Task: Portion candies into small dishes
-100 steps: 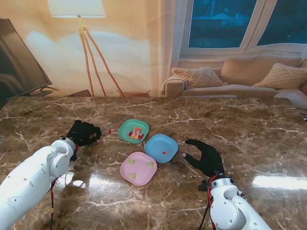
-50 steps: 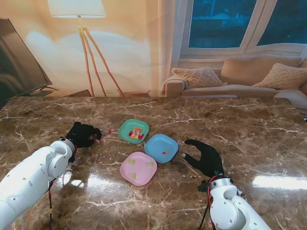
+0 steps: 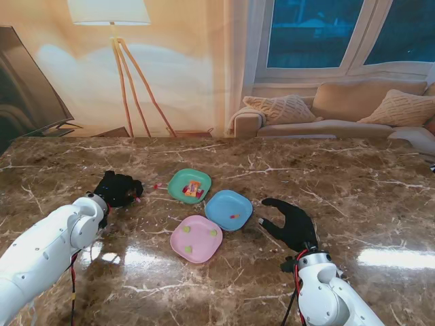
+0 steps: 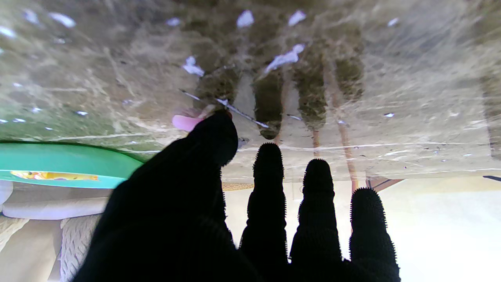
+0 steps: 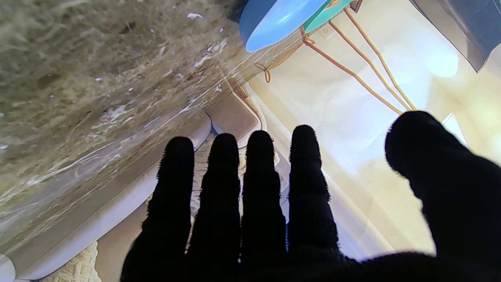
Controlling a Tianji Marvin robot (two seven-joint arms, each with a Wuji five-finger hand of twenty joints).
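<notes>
Our left hand (image 3: 117, 188) rests on the marble table (image 3: 353, 183) left of the dishes, gloved in black knit; in its wrist view 3 fingers (image 4: 318, 203) lie straight and slightly apart, and the thumb tip touches 1 pink candy (image 4: 184, 122) against the stone; whether that candy is truly pinched we cannot tell. Our right hand (image 3: 291, 221) hovers empty to the right of the dishes, its 4 fingers (image 5: 260, 184) side by side and the thumb set wide. Between the hands sit 3 small dishes, smooth, rounded-square and glossy like plastic, close together: the green dish (image 3: 189, 185) farthest from us, heaped with mixed bright candies; the blue dish (image 3: 229, 209) just right of it and nearer, holding 1 small orange-red piece; the pink dish (image 3: 196, 238) nearest us, holding 3 green candies. 1 more small red bit (image 3: 156, 185) lies on the table between our left hand and the green dish. The tabletop is brown, veined white, polished and reflective.
</notes>
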